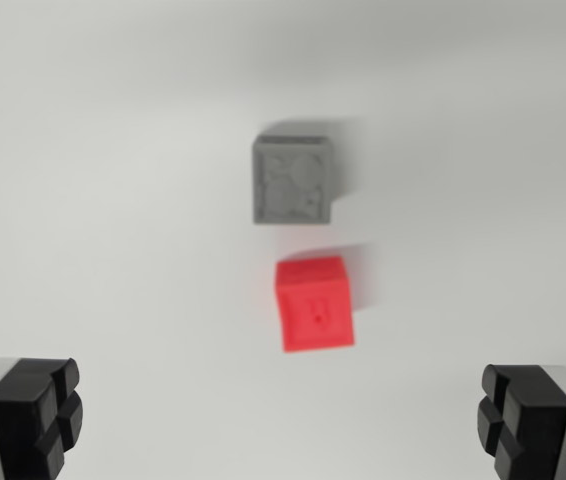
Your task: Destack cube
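Plain white tabletop (113,200) fills the whole view, evenly lit, soft blurred shadows, no walls or furniture visible.

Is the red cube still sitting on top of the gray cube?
No, the red cube lies on the white surface below the gray cube in the wrist view, with a gap between them.

No text, number or brand can be read in the wrist view. The red cube (315,304) has small dark marks on its top face, but they are too blurred to say if they are letters or only a pattern. The grey cube (292,182), just above the red cube in the picture and apart from it, shows a raised pattern, not readable signs.
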Motion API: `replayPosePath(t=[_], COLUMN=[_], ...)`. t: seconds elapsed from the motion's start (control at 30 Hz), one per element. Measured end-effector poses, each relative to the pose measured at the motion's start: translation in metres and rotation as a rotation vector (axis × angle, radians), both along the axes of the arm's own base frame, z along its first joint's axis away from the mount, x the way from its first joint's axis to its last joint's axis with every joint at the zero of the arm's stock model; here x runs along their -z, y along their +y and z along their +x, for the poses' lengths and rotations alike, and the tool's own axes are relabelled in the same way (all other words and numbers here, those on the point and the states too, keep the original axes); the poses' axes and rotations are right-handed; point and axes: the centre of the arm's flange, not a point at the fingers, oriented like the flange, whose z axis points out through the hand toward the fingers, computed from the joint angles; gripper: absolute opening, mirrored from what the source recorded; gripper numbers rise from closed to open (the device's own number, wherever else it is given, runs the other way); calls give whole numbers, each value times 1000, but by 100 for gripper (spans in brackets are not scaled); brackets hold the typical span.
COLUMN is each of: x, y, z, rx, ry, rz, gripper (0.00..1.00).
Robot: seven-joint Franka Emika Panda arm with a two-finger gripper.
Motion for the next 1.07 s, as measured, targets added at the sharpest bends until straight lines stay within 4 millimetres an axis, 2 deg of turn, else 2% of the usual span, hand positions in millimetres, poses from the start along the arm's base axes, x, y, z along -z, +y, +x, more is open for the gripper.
replayPosePath(t=[0.37, 1.07], x=[-13, -13], y=[0, 0], z=[0, 0], rx=[0, 0], ry=[0, 1], rz=[0, 0], gripper=[100, 100])
